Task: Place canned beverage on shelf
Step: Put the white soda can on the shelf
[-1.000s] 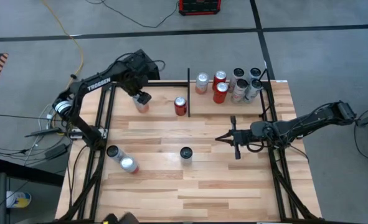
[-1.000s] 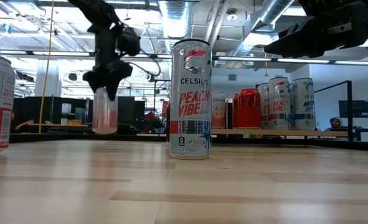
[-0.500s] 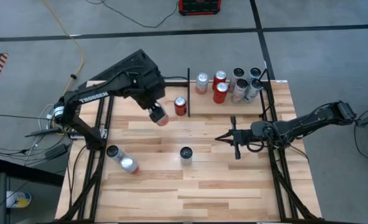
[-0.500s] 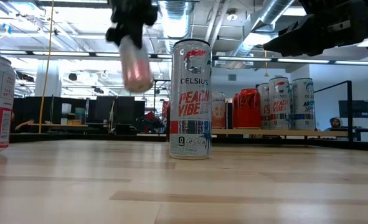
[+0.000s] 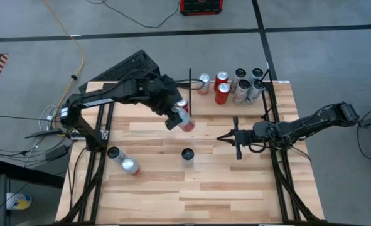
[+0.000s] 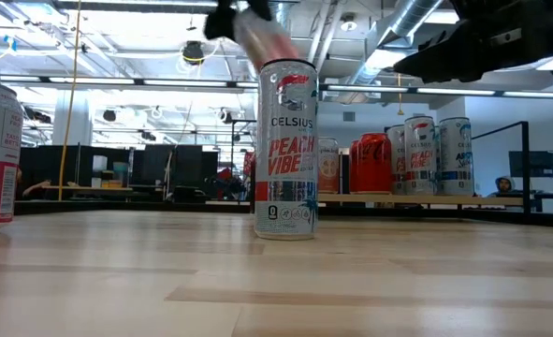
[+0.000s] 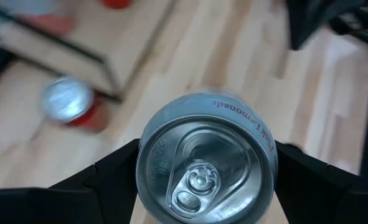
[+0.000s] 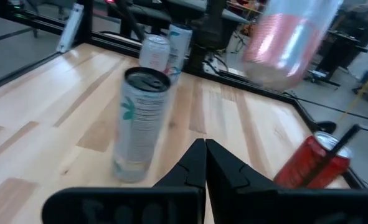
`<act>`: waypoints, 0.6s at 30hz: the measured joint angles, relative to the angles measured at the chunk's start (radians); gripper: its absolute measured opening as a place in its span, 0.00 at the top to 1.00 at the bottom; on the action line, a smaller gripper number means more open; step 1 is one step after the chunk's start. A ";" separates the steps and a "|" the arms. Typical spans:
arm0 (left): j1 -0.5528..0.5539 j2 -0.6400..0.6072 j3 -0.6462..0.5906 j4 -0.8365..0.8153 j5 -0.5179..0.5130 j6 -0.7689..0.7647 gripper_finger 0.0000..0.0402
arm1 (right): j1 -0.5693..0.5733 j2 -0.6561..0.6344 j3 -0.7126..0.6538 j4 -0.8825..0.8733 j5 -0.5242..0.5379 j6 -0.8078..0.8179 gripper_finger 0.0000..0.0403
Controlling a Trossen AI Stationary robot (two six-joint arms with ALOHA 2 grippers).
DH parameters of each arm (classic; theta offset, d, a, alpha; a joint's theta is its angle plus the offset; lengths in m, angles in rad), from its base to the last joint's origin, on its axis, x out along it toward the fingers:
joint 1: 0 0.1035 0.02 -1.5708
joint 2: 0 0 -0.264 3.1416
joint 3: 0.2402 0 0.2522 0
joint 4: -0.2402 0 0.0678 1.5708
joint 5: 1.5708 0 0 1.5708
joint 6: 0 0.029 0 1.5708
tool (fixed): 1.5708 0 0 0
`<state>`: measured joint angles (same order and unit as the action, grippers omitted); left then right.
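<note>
Above the table (image 5: pixel 204 188), left end effector (image 5: pixel 176 119) grips pink can (image 5: pixel 185 120)

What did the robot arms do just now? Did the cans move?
The left pincer carried its pink can through the air from the table's left side toward the middle, gripping it throughout. The right pincer stayed shut and still. The other cans, including the red can, did not move.

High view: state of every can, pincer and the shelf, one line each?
Left pincer: shut on pink can, raised above the table.
Pink can: held, off the table, tilted.
Right pincer: shut, holding nothing, waiting at the right side.
Peach Vibe can: upright, mid-table.
Red can: upright, just left of the divider bar.
Two cans: upright, front left.
Shelf: several cans upright on it.
</note>
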<state>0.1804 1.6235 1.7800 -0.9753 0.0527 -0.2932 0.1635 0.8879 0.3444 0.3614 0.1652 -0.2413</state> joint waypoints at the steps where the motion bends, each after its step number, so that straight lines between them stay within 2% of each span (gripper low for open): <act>1: 0.001 0.018 0.000 0.027 0.027 0.011 0.28 | -0.005 0.000 0.000 0.000 0.014 0.000 0.93; 4: 0.003 0.100 0.042 0.058 0.074 0.061 0.28 | -0.022 0.000 0.000 -0.016 0.078 0.005 0.93; 8: 0.004 0.229 0.154 0.046 0.060 0.147 0.28 | -0.036 -0.006 0.000 -0.070 0.127 0.007 0.93; 13: 0.003 0.391 0.329 0.038 -0.014 0.236 0.28 | -0.042 -0.055 0.000 -0.151 0.157 0.038 0.93; 18: 0.039 0.547 0.533 -0.071 -0.046 0.286 0.28 | -0.042 -0.110 0.000 -0.228 0.159 0.083 0.93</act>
<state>0.2194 2.1704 2.3132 -1.0461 0.0065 -0.0075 0.1215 0.7782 0.3447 0.1332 0.3244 -0.1583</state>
